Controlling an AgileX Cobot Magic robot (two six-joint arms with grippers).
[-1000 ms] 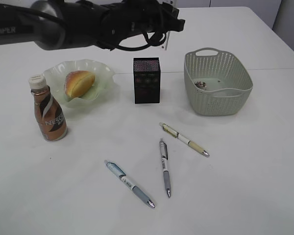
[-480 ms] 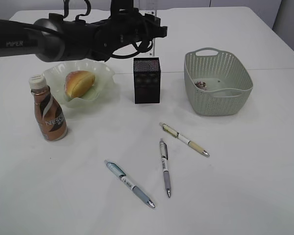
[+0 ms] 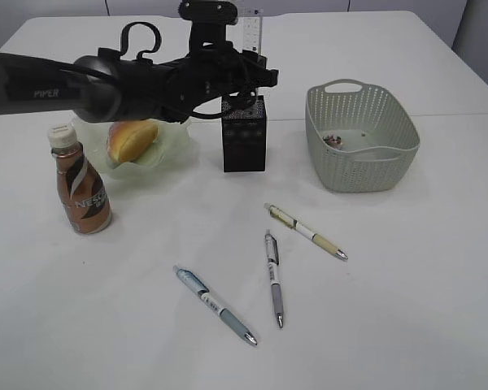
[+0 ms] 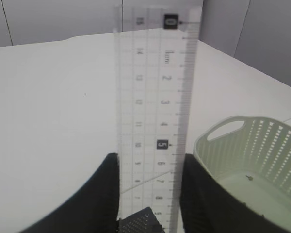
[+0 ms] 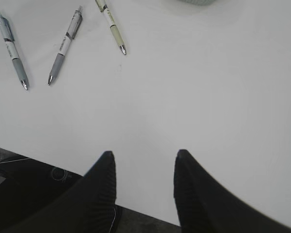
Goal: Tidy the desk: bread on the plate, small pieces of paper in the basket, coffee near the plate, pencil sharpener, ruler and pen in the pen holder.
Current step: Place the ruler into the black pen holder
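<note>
My left gripper is shut on a clear ruler, held upright just above the black pen holder. In the left wrist view the ruler stands between the fingers, with the pen holder's corner below. Bread lies on the green plate. The coffee bottle stands in front of the plate. Three pens lie on the table. My right gripper is open and empty. The pencil sharpener is out of view.
The green basket stands right of the pen holder with small scraps inside; it also shows in the left wrist view. The right wrist view shows the pens far left and the table's front edge below the fingers.
My left arm has swung left and lowered, bringing the ruler from higher up and right of the pen holder to right over its top. Nothing else has moved.
</note>
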